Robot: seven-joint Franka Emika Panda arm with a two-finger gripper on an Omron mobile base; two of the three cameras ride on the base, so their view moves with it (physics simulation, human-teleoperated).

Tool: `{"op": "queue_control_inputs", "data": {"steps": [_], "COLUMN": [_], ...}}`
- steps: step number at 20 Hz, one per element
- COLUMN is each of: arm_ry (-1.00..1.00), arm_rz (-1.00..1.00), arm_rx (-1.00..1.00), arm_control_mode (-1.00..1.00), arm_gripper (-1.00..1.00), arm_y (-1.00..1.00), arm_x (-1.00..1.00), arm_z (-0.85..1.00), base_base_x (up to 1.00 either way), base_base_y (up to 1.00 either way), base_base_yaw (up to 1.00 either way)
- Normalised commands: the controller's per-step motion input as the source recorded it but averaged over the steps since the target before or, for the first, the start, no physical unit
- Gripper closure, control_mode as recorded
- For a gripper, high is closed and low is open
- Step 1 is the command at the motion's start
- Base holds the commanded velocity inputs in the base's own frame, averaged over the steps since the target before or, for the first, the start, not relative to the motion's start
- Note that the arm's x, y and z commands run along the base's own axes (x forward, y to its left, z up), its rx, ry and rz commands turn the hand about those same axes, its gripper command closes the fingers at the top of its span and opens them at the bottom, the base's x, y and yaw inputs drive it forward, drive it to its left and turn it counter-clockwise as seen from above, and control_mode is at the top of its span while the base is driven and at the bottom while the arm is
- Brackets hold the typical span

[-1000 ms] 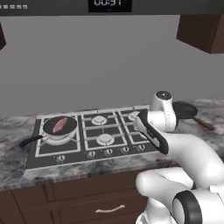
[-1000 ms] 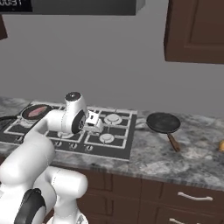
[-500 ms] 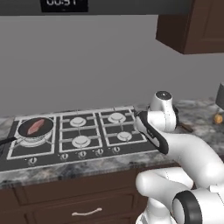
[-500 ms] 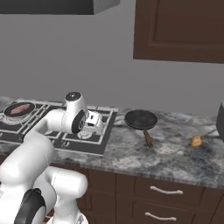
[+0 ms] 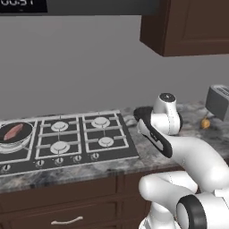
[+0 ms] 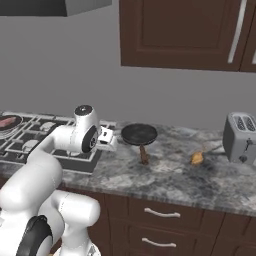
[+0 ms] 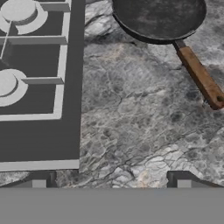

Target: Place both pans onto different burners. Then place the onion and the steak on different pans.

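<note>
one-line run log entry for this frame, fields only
gripper: open, holding nothing | steak: in pan on hob, left burner | second pan: on counter right of hob | onion: on counter near toaster

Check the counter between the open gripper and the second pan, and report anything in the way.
Nothing visible does. In the hand view, bare marbled counter runs from the gripper to the pan, whose brown handle angles toward the hand.
</note>
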Motion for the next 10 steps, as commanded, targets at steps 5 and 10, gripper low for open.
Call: {"op": "queue_control_inputs", "data": {"steps": [5, 10], "arm_ry": [0.00, 0.00], "arm_rz": [0.00, 0.00], "arm_rx": [0.00, 0.00], "arm_control_mode": [1.00, 1.00], "arm_gripper": [-1.00, -1.00], "arm_y": [0.00, 0.00], "arm_x": [0.00, 0.00], "arm_z": [0.00, 0.00], "base_base_x": [0.00, 0.00], "base_base_y": [-0.44, -0.35], "base_base_yaw": [0.00, 0.00]}}
